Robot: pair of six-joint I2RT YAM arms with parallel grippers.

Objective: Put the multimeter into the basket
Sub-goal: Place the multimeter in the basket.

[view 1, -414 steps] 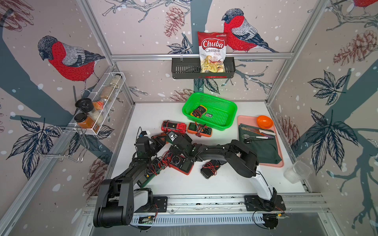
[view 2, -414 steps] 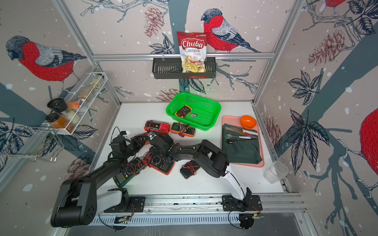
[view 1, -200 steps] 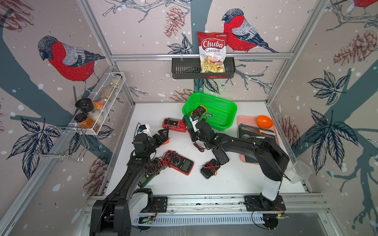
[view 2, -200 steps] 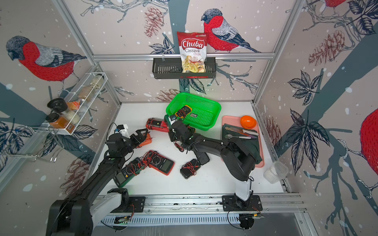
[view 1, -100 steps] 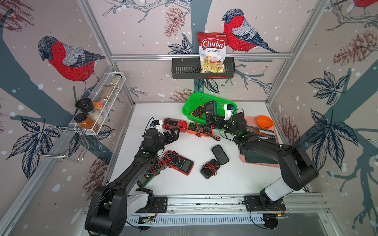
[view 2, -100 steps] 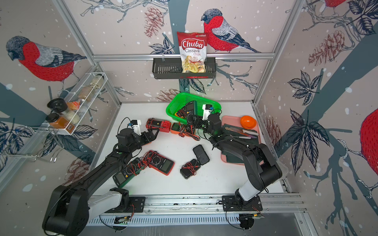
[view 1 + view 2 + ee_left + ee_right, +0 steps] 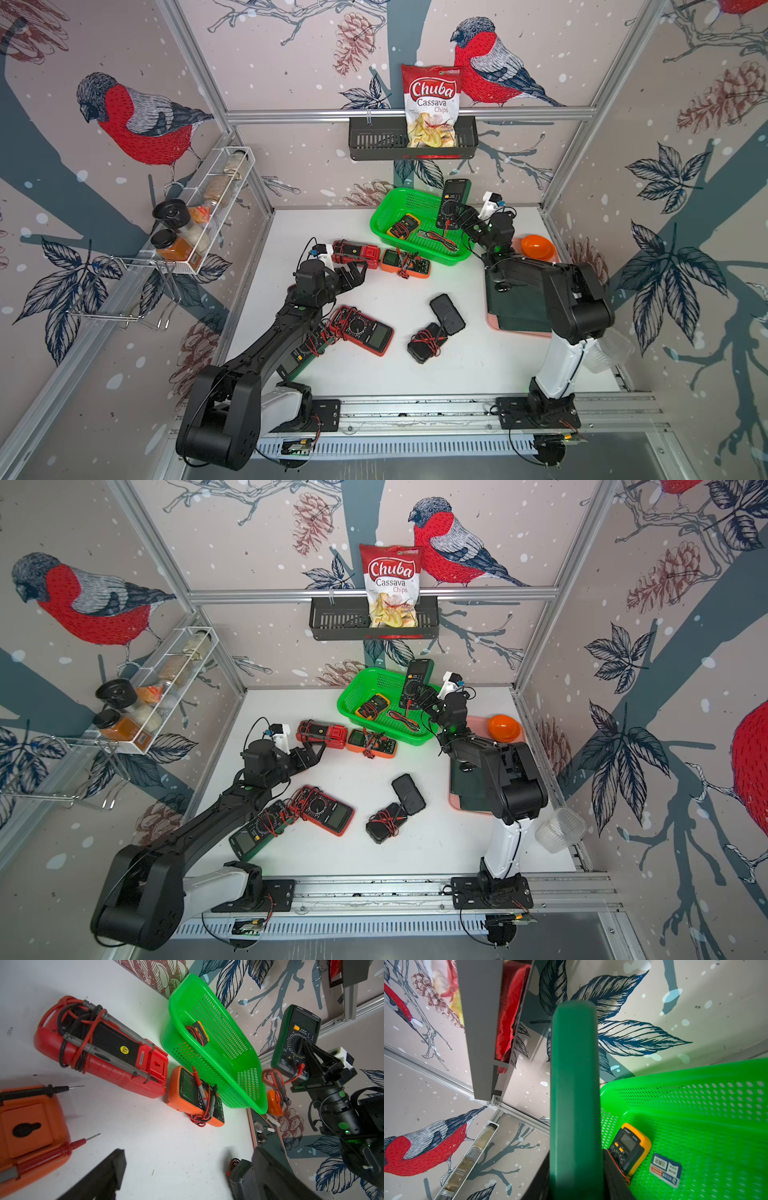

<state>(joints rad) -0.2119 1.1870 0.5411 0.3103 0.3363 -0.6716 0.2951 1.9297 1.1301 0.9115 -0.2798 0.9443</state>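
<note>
Fingers (image 7: 310, 1052) of the right gripper (image 7: 465, 219) are clamping the lower part of the dark green multimeter (image 7: 454, 203), which is hanging upright over the right end of the basket (image 7: 384, 205), close to the back wall and below the black rack (image 7: 374, 143). Its red and black leads (image 7: 440, 241) are trailing down over the basket floor. A yellow multimeter (image 7: 631, 1147) is lying in the basket's left half, leaving the right half mostly bare. The pink tray (image 7: 511, 331) is sitting just beside the basket's right edge. The left gripper (image 7: 355, 274), jaws spread wide, is hovering over open table just beside the red multimeter (image 7: 357, 254); an orange multimeter (image 7: 405, 264) is lying just beside the basket's front edge.
</note>
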